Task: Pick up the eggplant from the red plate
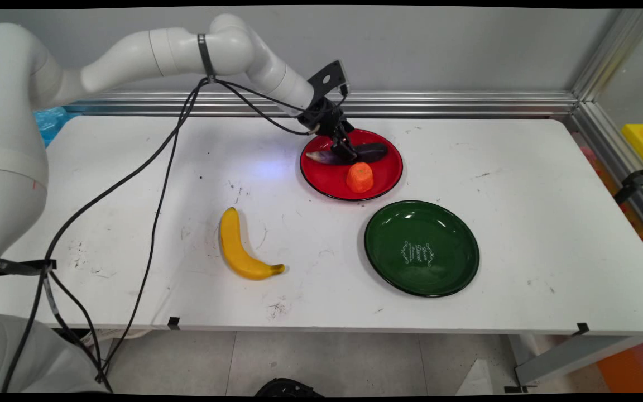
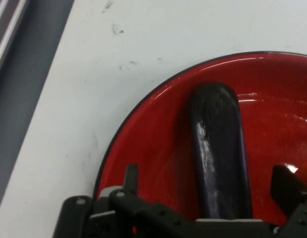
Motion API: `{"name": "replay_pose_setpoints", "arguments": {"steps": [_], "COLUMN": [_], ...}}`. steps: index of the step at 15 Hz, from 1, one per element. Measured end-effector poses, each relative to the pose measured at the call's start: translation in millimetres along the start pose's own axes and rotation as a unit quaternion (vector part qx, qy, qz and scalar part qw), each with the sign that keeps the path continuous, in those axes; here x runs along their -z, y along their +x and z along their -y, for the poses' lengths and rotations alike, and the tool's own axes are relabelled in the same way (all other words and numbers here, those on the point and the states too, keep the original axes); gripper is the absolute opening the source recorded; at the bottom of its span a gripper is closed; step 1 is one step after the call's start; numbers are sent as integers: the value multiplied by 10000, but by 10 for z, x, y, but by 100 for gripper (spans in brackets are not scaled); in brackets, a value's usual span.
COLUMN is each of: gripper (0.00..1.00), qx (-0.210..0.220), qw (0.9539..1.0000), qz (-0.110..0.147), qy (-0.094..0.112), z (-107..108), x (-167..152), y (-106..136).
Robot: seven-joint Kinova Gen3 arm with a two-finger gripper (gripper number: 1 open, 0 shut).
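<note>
End effector (image 1: 344, 149) down in the red plate (image 1: 384, 176), at the mid-length of a dark purple eggplant (image 1: 373, 151) lying across the plate's far half. From the room side its black linkage covers the eggplant's middle; the two ends stick out to either side, the paler stem end toward the arm's base, the darker rounded end away from it

Hand view: eggplant (image 2: 218, 148) runs straight up from between the linkage, rounded tip pointing up the picture, resting on the red plate (image 2: 148, 148). One finger (image 2: 131, 178) stands clear to one side of it, another black part (image 2: 287, 191) to the other side. So the end effector is spread, straddling the eggplant, not pinching it; gaps of red show on both sides

Orange carrot piece (image 1: 360, 177), stubby and cone-like, sits on the same red plate, nearer the room side than the eggplant, just beside it but apart. A sliver of orange shows at the hand view's edge

Relative to the red plate: green plate (image 1: 450, 268) lies close by on the near side, its rim almost meeting the red one's, with pale lettering at its centre. Yellow banana (image 1: 238, 245) lies on the white surface (image 1: 522, 184) well apart from the red plate, toward the near edge and the arm's side, curved, dark tip pointing back toward the green plate

Black cables (image 1: 159, 190) hang from the arm and trail across the surface on the banana's side of the red plate
</note>
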Motion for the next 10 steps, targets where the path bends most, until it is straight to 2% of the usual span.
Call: {"name": "replay_pose_setpoints", "arguments": {"steps": [4,5,10], "gripper": [100,0,0], "qx": [29,38,111], "qw": [10000,10000,9999], "qz": [22,23,-8], "qy": [-29,-38,-87], "z": [9,9,7], "x": [-94,-109,-136], "y": [-16,-19,-8]}}
